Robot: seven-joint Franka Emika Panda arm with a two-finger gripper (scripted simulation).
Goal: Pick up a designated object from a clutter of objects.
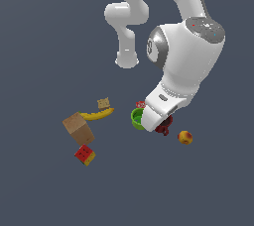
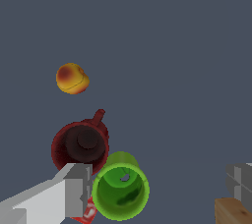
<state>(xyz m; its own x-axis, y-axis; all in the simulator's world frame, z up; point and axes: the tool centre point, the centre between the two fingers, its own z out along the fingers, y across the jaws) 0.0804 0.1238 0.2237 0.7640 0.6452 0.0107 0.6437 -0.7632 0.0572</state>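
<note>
Our target, the peach (image 1: 185,137), sits alone at the exterior view's lower right, just beside the dark red mug (image 2: 80,145) but apart from it. Our gripper (image 2: 157,186) hangs with jaws wide apart and empty, straddling the green cup (image 2: 120,192). We judge the step is still the approach: we should shift over the peach, centre it between the fingers (image 2: 76,188), and descend clear of the mug's handle. Being round, it may roll if nudged off-centre.
</note>
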